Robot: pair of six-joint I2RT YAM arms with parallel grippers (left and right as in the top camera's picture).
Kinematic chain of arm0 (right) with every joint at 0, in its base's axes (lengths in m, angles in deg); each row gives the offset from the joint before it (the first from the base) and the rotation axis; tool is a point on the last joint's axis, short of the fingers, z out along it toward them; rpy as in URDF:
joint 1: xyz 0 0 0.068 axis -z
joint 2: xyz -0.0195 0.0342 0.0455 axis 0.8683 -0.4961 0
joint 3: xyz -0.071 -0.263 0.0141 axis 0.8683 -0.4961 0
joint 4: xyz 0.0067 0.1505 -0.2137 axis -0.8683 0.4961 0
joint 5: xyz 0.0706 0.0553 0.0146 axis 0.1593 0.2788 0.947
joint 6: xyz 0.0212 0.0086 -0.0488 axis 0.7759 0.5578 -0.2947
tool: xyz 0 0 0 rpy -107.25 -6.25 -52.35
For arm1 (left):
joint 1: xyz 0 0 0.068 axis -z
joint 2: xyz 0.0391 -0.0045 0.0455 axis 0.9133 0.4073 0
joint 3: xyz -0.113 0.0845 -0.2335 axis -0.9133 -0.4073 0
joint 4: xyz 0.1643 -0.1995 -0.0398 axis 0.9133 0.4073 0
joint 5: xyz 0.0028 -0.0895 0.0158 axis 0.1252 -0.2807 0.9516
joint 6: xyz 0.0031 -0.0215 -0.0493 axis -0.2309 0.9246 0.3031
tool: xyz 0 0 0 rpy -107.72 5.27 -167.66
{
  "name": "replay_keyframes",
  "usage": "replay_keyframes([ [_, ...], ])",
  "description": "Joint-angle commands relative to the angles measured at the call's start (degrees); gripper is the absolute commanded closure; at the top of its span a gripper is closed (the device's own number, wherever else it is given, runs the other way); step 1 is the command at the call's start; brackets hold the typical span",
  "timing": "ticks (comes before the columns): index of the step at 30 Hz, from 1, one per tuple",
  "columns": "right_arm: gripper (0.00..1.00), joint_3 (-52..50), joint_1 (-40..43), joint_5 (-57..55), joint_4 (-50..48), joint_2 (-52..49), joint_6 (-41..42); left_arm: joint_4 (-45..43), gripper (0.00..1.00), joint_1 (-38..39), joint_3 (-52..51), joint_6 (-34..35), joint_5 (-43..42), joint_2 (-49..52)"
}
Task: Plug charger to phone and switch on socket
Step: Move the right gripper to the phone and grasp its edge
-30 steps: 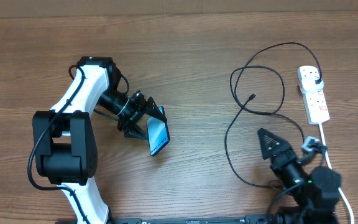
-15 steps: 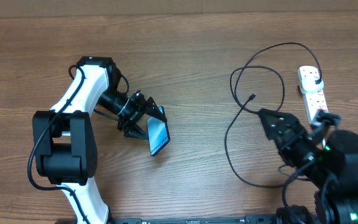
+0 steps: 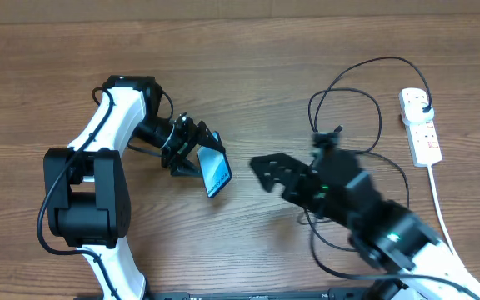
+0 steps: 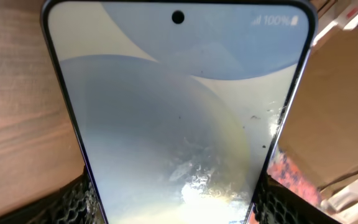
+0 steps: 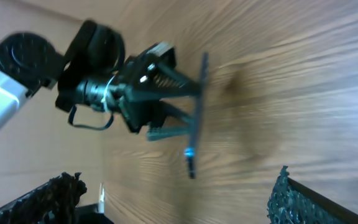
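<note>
The left end effector [image 3: 202, 157] is clamped on the phone [image 3: 217, 173], left of the table's [image 3: 248, 75] middle. From overhead, the phone stands tilted, its light-blue screen facing the near right and both long edges in the grip. In the left wrist view the screen fills nearly the whole picture: pale blue and cream shapes, a small round camera hole near the top edge and white "100%" text at the upper right corner. The black ribbed fingers [image 4: 73, 200] press on it from the lower left and lower right. Whether the phone's low end touches the table, I cannot tell.

The right end effector [image 3: 265, 171] hangs over the table just right of the phone, apart from it and blurred. In the right wrist view its two fingers sit at the bottom corners, spread wide with nothing between them. The same view shows the phone edge-on in the left grip.

The charger [image 3: 365, 79] lies on the right half of the table in wide black loops. Its connector tip [image 3: 337, 129] rests on the wood just beside the right arm, well apart from the phone, and the arm covers the nearer part of the loops.

The socket [image 3: 421, 127] lies near the right edge, lengthwise front to back. The charger's black plug [image 3: 424, 107] sits at its far end. A white cord [image 3: 440, 204] runs from its near end toward the front of the table.
</note>
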Motion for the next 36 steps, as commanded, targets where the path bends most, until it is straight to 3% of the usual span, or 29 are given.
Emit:
replay_keyframes([
  [1,0.0,1.0,-0.9,-2.6,-3.7,-4.2,0.4,-1.3,0.26,-0.2,1.4,4.5,-3.7,0.4],
  [11,0.01,1.0,-2.9,-2.3,-5.9,-16.1,0.4,-4.3,0.27,-0.2,1.4,6.3,-8.2,0.4],
  [19,0.0,1.0,-8.1,-12.9,-9.7,-18.5,0.4,-7.9,0.26,-0.2,1.4,12.9,-8.2,0.4],
  [27,0.0,1.0,-8.7,-13.8,-19.5,-24.4,-0.5,-8.4,0.26,-0.2,1.4,13.5,-8.2,0.4],
  [36,0.21,1.0,-8.7,-13.7,-23.1,-28.2,-2.8,-8.5,0.26,-0.2,1.4,13.5,-7.9,0.4],
])
